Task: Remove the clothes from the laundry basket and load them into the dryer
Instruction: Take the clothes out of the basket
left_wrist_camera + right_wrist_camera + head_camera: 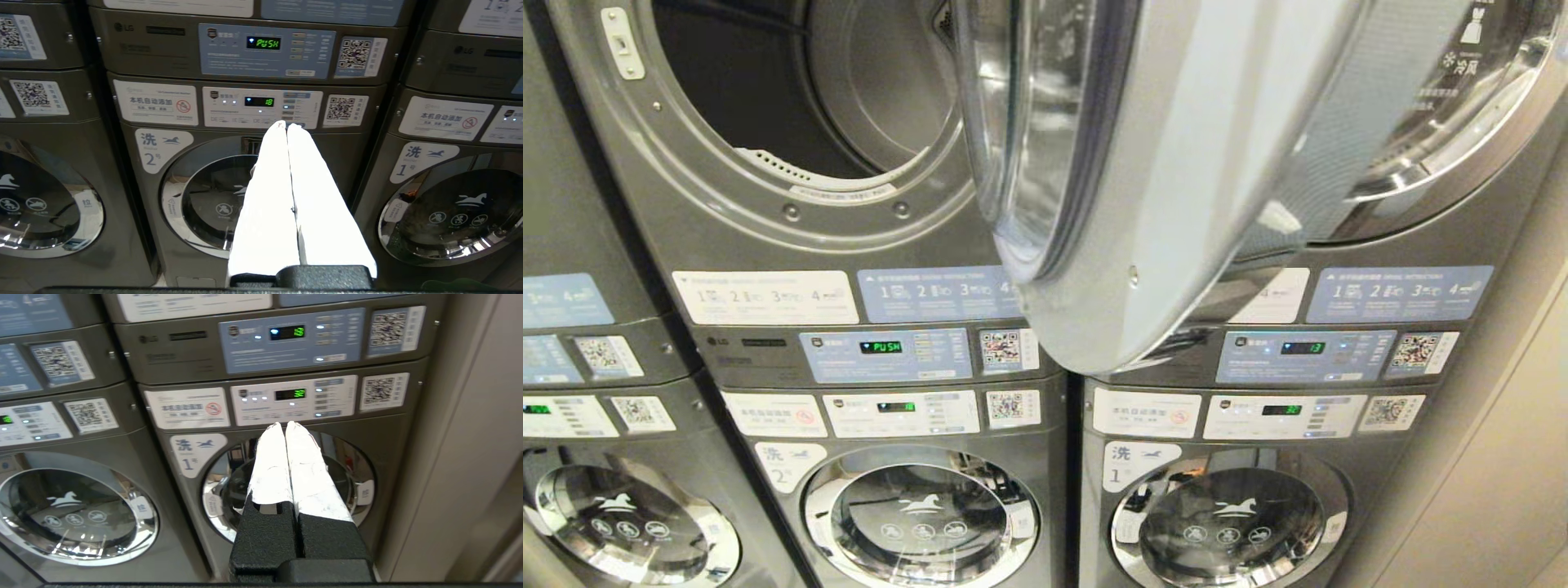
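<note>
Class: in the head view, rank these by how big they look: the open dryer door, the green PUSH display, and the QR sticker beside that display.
1. Open dryer door, by far the largest, though it swings nearest the camera, which exaggerates it.
2. QR sticker.
3. PUSH display, somewhat smaller than the sticker.

The dark grey LG dryer with the green PUSH display [880, 347] has its round opening cut off by the head view's upper edge, so most of the drum is unseen. Its open chrome-rimmed glass door [1143, 163] is also cropped there, and it hides much of the neighbouring dryer showing a number [1303, 348]. Above the PUSH display, the small print on the pale blue instruction labels [935, 294] is too small to read.
</note>
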Controlling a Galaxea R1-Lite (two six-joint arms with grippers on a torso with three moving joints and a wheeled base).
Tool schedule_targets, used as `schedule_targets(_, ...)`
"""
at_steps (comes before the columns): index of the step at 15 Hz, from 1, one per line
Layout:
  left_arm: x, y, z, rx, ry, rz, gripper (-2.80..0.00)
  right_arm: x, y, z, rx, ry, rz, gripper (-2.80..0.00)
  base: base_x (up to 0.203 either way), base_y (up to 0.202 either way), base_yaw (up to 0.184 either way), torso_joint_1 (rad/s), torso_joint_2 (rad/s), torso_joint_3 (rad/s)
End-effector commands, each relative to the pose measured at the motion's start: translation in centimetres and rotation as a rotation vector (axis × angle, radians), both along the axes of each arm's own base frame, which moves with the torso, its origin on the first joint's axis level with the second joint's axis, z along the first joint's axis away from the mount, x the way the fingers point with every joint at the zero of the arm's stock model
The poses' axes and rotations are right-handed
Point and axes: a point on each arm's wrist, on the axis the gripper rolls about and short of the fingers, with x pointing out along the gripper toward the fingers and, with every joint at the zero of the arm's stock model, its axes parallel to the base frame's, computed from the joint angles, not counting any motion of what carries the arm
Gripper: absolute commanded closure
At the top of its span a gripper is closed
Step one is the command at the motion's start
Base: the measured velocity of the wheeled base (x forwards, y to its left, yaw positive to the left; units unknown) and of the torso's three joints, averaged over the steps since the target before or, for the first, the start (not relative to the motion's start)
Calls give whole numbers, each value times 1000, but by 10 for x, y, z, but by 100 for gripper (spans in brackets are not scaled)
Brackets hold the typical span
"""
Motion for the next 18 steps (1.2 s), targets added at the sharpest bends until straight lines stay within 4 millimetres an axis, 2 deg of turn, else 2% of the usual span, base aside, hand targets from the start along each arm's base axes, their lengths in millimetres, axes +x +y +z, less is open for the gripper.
schedule_targets(1, 0, 0, 0, 0, -1, 0, 0, 1, 0, -2, 0, 7, 1, 0, 0, -114, 7, 7, 2, -2)
schedule_targets(11, 0, 0, 0, -2, -2, 0, 0, 1, 0, -2, 0, 7, 0, 0, 0, 0, 0, -35, 76, 41)
schedule_targets(15, 0, 0, 0, -116, 3, -5, 0, 1, 0, -2, 0, 7, 1, 0, 0, 0, 0, -62, 133, 64)
schedule_targets(18, 0, 0, 0, -97, 1, -5, 0, 1, 0, -2, 0, 7, 0, 0, 0, 0, 0, -58, 135, 69)
